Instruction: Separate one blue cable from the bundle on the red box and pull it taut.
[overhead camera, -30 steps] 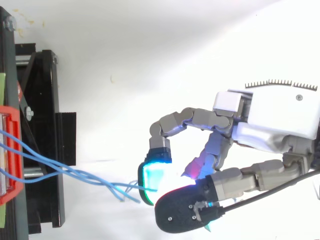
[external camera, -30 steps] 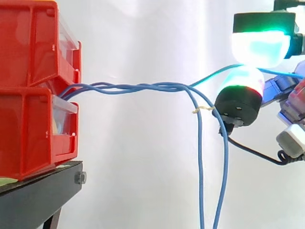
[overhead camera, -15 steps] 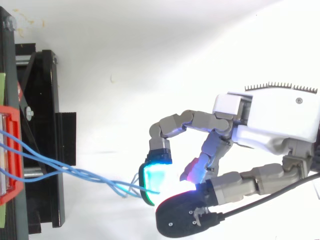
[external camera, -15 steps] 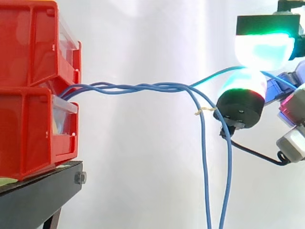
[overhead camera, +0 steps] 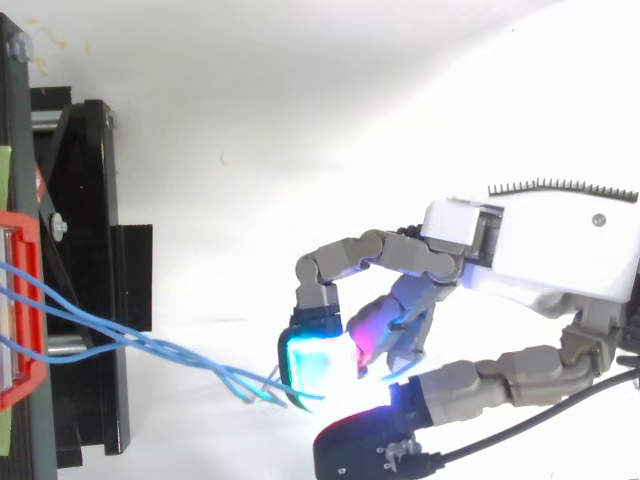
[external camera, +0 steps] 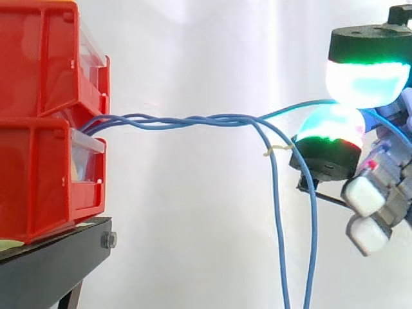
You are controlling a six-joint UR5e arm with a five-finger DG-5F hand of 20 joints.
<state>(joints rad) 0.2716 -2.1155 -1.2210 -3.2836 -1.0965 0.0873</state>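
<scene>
Stack of red bins point(external camera: 45, 96) at far left on black stand point(external camera: 51, 264), white curtain point(external camera: 193, 45) behind. From the gap between upper and lower bin a bundle point(external camera: 180, 120) of blue cables runs level to the right, loosely twisted. Right of centre it splits: two hanging strands point(external camera: 280, 225) bend down and drop past the bottom edge, small pale tie point(external camera: 277, 149) on them just below the bend. One blue cable point(external camera: 293, 106) leaves the bundle there, climbs slightly rightward and goes in between two glowing fingertips point(external camera: 367, 80) at the right edge of the side view, upper pad cyan-green, lower pad cyan with a red rim. This cable shows a slight curve, not fully straight. In the top view the robot hand point(overhead camera: 560, 250) comes in from the right, fingers curled, pinching the blue cable between the cyan pad and the pad opposite. Other fingers bent in, their white pads low right in the side view, apart from the cable. The hand sits well right of the red bins, just right of the split, about level with the bundle
</scene>
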